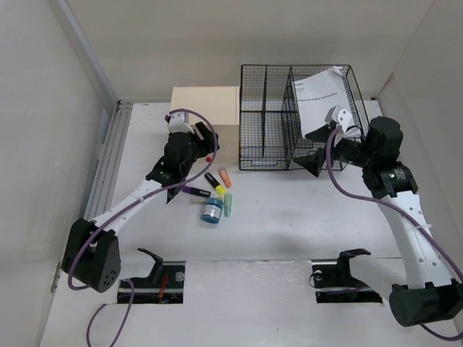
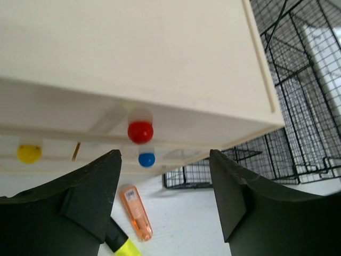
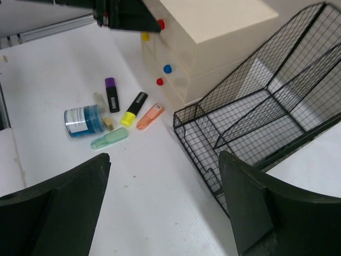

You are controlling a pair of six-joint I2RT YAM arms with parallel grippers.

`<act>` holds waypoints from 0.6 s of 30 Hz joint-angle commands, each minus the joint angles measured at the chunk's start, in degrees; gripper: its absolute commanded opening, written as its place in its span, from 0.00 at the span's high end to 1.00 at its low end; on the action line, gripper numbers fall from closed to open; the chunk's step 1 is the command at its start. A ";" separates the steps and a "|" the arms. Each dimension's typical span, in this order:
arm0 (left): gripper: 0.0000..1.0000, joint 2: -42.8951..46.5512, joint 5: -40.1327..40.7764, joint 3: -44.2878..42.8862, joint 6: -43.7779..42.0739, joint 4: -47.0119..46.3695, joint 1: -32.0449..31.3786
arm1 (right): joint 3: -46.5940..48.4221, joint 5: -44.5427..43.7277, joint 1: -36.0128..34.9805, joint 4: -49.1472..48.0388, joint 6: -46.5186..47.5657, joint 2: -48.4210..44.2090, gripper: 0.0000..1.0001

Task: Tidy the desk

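Observation:
The white desk [image 1: 289,224] carries a cream drawer box [image 1: 205,116] and a black wire rack [image 1: 289,123] at the back. Orange [image 1: 225,176], yellow [image 1: 215,183], green [image 1: 228,205] and purple [image 1: 194,191] highlighters and a blue jar [image 1: 211,210] lie in front of the box. My left gripper [image 1: 208,143] is open and empty, facing the box's front; its wrist view shows it [image 2: 164,160] just below the red knob [image 2: 140,132]. My right gripper [image 1: 312,150] is open and empty, above the desk at the rack's front right corner.
A printed sheet [image 1: 322,97] leans in the rack's right compartment. Blue [image 2: 146,159] and yellow [image 2: 29,153] knobs also sit on the box front. A ribbed metal rail [image 1: 108,155] runs along the desk's left edge. Two black stands [image 1: 155,267] [image 1: 340,264] are at the near edge.

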State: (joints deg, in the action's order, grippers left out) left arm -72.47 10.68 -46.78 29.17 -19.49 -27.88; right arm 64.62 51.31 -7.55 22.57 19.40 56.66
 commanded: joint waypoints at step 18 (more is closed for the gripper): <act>0.52 -6.20 -6.63 -6.65 0.36 -0.38 6.25 | -3.01 0.99 -0.27 -6.57 -6.83 0.38 0.16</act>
State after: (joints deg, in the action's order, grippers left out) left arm -78.91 4.56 -50.50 29.56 -18.35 -22.74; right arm 61.78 51.27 -7.55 19.14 13.50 57.80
